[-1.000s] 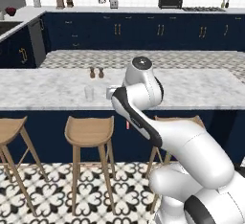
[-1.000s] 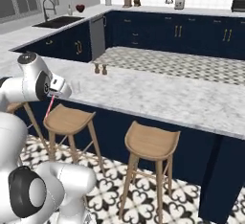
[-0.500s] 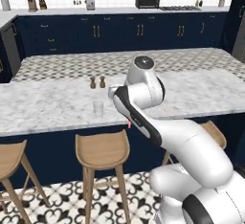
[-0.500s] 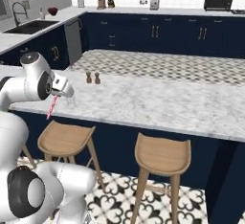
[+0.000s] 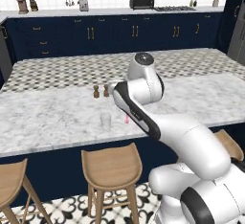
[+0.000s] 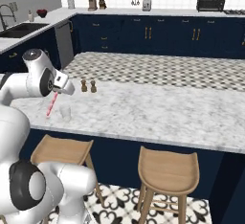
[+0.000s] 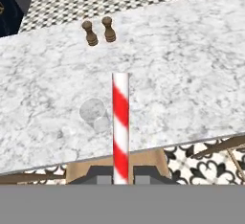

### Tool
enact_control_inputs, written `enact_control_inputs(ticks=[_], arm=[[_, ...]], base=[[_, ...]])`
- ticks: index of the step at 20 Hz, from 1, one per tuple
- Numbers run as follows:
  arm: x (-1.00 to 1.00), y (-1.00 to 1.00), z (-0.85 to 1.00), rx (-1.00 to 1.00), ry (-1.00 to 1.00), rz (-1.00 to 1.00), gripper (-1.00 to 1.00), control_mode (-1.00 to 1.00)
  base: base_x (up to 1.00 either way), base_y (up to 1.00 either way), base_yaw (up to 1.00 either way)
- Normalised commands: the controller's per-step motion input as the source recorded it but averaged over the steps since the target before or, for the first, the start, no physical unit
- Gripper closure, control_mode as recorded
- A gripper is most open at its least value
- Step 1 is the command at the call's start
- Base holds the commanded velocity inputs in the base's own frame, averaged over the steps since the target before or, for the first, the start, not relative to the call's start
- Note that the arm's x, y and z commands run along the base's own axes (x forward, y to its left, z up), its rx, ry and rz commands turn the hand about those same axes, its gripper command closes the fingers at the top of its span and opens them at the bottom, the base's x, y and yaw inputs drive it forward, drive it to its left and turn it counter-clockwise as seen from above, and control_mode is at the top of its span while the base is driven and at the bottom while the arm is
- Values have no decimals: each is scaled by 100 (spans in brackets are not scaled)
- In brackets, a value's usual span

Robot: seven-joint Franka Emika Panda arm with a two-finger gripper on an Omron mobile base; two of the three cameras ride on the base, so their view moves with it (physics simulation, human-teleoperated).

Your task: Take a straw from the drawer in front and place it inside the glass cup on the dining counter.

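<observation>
My gripper [image 7: 120,176] is shut on the red-and-white striped straw [image 7: 120,122], which points away from the hand over the dining counter [image 7: 182,65]. The clear glass cup [image 7: 94,113] stands on the marble just left of the straw's line, near the counter's front edge. From the right base view the gripper [image 6: 61,87] holds the straw [image 6: 51,105] slanting down, its lower end a little left of the cup [image 6: 65,113]. In the left base view the cup [image 5: 105,120] stands left of the straw [image 5: 126,118], whose upper part is hidden behind the arm.
Two small brown shakers [image 7: 98,30] stand further back on the counter [image 5: 48,117], beyond the cup. Wooden bar stools [image 5: 111,163] [image 6: 167,165] line the near side below the counter edge. Dark navy cabinets and a worktop with appliances run along the back wall.
The whole scene has shifted as the base drove along the counter. The cup and shakers now sit closer to the gripper. The straw stays held, now hanging near the cup.
</observation>
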Motion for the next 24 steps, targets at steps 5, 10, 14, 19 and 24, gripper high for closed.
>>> enact_control_inputs(ticks=[5, 10, 14, 19, 24], arm=[[4, -20, 29, 19, -29, 23, 100, -100], [30, -47, 8, 30, -36, 57, 100, -100], [65, -7, -5, 25, -25, 65, 100, -100], [36, 57, -32, 15, -14, 52, 100, -100], [23, 43, -26, 4, -14, 39, 100, -100]], base=[[0, 0, 0], [0, 0, 0], [0, 0, 0], [0, 0, 0], [0, 0, 0]])
